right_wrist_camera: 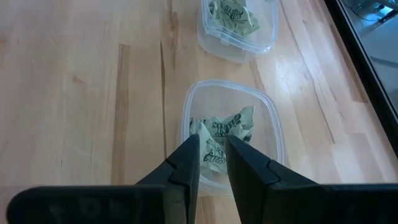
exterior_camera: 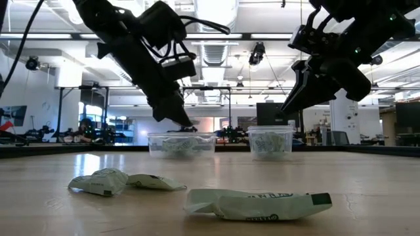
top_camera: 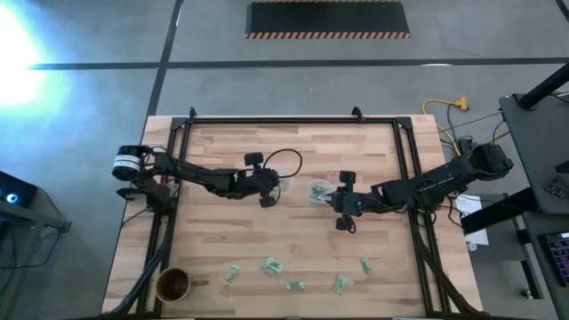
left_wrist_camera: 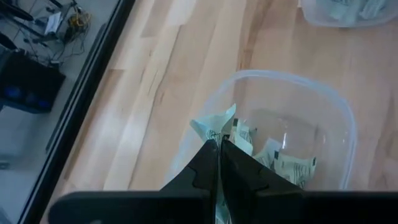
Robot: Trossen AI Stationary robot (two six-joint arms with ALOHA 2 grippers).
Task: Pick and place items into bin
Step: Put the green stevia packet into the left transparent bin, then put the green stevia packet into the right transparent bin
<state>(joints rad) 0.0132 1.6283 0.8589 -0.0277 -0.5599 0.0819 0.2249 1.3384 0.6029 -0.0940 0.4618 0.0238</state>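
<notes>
Two clear bins [right_wrist_camera: 231,134] holding green packets [right_wrist_camera: 224,134], left jaws pinching one packet, right jaws parted

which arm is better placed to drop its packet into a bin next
Left, probably. The left gripper is shut on a packet right over its bin. The right gripper is open above the other bin, holding nothing.

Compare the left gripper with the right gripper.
The left gripper is shut, pinching a wrapped packet; the right gripper is open and holds nothing. The left gripper's fingertips meet; the right gripper's show a gap. Each hangs over a clear bin holding packets.
</notes>
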